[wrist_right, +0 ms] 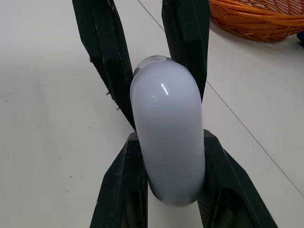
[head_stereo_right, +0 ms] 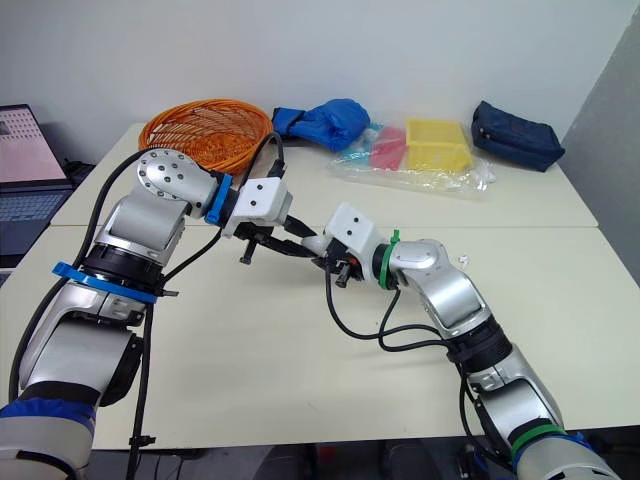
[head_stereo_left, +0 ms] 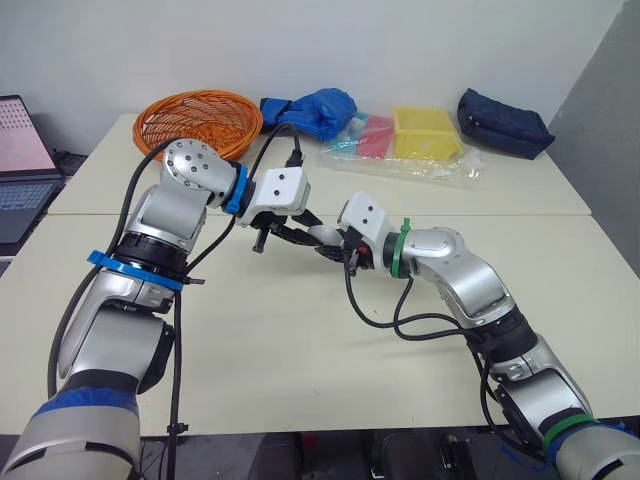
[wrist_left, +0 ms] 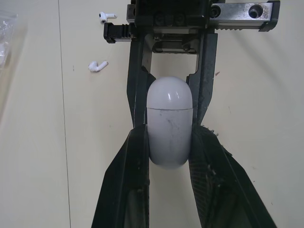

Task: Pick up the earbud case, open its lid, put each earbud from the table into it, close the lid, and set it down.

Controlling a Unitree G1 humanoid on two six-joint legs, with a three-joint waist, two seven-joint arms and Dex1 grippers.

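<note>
Above the table (head_stereo_left: 300, 340), the left gripper (wrist_left: 169, 142) at 9 o'clock and the right gripper (wrist_right: 171, 142) at 3 o'clock are both clenching the earbud case (wrist_left: 169, 128). I judge the left should be bracing the body while the right is about to let go of the shut case, sparing the earbuds (wrist_left: 98, 66) on the table.

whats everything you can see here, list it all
earbud case: 1, white, lid shut, held above the table between both grippers
earbuds: 2, white, loose on the table, apart from each other
basket: 1, orange, far left of the table
cloth bundle: 1, blue, beside the basket
plastic bag: 1, clear, far middle, yellow and pink items with it
pouch: 1, dark navy, far right
laptop: 1, open, off the table's left end
table: cream, under everything
left gripper: black fingers shut on the earbud case
right gripper: black fingers shut on the earbud case
</note>
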